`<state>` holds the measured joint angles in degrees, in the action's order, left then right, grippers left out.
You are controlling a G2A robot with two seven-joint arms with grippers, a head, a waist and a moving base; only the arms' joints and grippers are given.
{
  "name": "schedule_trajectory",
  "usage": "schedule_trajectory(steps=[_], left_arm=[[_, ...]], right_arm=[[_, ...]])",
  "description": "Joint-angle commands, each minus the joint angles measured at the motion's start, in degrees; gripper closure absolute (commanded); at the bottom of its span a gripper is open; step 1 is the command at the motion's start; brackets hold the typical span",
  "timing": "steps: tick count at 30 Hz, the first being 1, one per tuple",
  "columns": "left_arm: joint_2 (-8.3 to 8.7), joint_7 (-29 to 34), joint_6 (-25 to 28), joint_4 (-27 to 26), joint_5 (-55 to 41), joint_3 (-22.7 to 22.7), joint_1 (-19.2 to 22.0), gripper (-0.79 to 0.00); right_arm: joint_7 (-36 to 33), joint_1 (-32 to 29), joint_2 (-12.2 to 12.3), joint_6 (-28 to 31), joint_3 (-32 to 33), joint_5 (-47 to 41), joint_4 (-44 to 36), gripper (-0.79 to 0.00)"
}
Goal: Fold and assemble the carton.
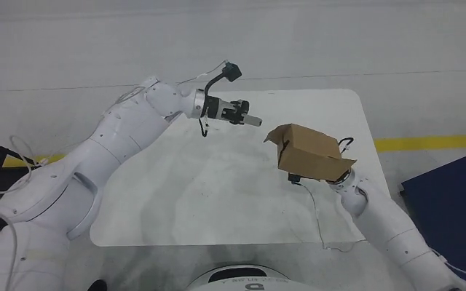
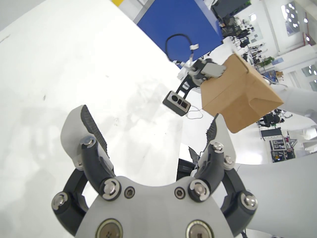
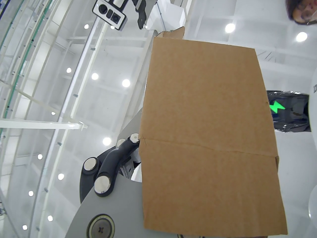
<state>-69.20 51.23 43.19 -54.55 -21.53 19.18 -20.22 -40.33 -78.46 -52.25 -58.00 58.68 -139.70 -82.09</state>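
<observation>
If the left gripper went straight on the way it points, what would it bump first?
Probably the carton, held up by the right gripper. The open left gripper points across the table toward it with nothing between. It might just slip past its edge; depth is hard to judge.

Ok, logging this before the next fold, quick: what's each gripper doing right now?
Left gripper: open, holding nothing.
Right gripper: closed on the carton.

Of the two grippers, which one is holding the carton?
The right gripper: it is shut on the carton and holds it above the table. The left gripper is open, empty and apart from the carton.
</observation>
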Motion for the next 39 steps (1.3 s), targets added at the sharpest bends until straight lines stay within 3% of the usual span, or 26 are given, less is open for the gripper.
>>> schedule_trajectory(steps=[1,2,5,10,19,25,28,33,39], left_arm=[[0.02,1.80,4.49,-0.91,-0.68,0.72,-0.21,-0.779],[-0.03,3.06,6.72,-1.72,-1.18,0.93,-0.29,-0.742],[-0.09,1.27,8.61,-5.38,-1.70,-0.14,-0.64,-0.785],[0.43,-4.65,14.53,-4.53,-6.21,-1.92,-1.45,-0.785],[2.05,-4.94,14.81,-3.70,-8.88,-2.38,-0.35,-0.776],[4.05,-4.93,14.81,-6.03,-14.03,1.96,-4.00,-0.785],[4.63,-4.93,14.81,-6.28,-15.66,2.44,-5.50,-0.727],[4.13,-4.93,14.81,-4.87,-21.27,0.73,-5.62,-0.413],[3.40,-4.92,14.81,-3.74,-23.93,-0.94,-5.00,-0.326]], right_arm=[[1.45,0.96,0.21,0.00,-3.06,-6.15,-1.23,0.000],[2.22,1.52,0.37,0.00,-4.44,-9.32,-1.76,0.000],[5.68,3.22,0.88,0.00,-8.75,-21.48,-3.88,0.000],[15.79,5.93,1.88,0.00,-11.71,-35.36,-4.99,0.000],[15.82,6.10,1.82,0.00,-12.54,-36.31,-4.84,0.000],[13.69,6.66,1.53,0.00,-13.84,-36.31,-4.64,0.000],[13.47,7.25,1.44,0.00,-14.53,-36.31,-4.52,0.000],[13.34,8.33,1.32,0.00,-15.59,-36.31,-4.78,0.000],[13.17,8.97,1.34,0.00,-16.14,-36.31,-4.74,0.000]])
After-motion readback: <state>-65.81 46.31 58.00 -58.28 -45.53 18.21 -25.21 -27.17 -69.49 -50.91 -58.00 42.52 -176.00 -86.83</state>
